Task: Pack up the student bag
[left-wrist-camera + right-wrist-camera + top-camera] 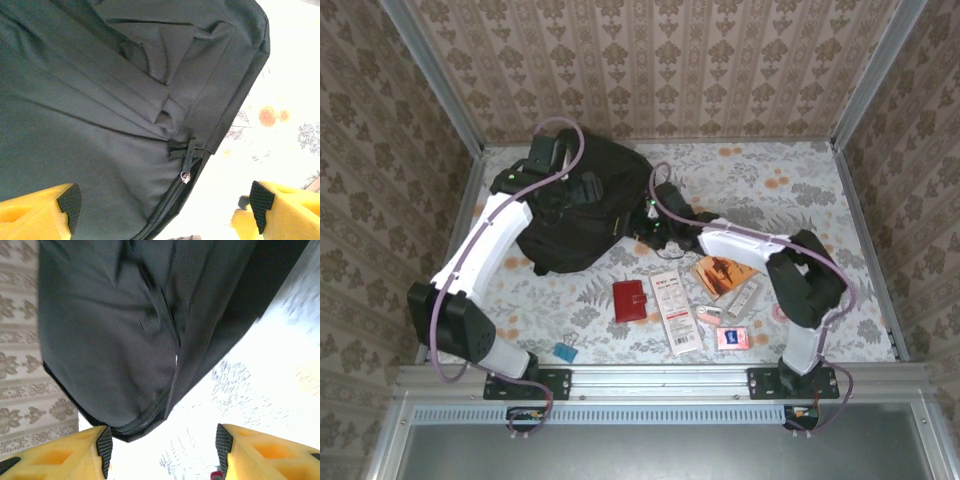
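The student bag [575, 245] lies at the far left of the floral table [800, 190]; the left gripper [582, 190] is positioned above it and the right gripper [650, 228] is at its right edge. Nearer the arm bases lie a red wallet [630, 300], a white-and-red packet [674, 310], an orange booklet [722, 273], a pink card [732, 338] and a blue clip [563, 351].

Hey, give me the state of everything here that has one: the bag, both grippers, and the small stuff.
Large black soft fabric backpack: lying slumped on the floral-patterned table.
Left gripper: open, empty, above the backpack.
Right gripper: open, empty, at the backpack's edge.
Small red rectangular wallet: closed, flat on the table, outside the backpack.
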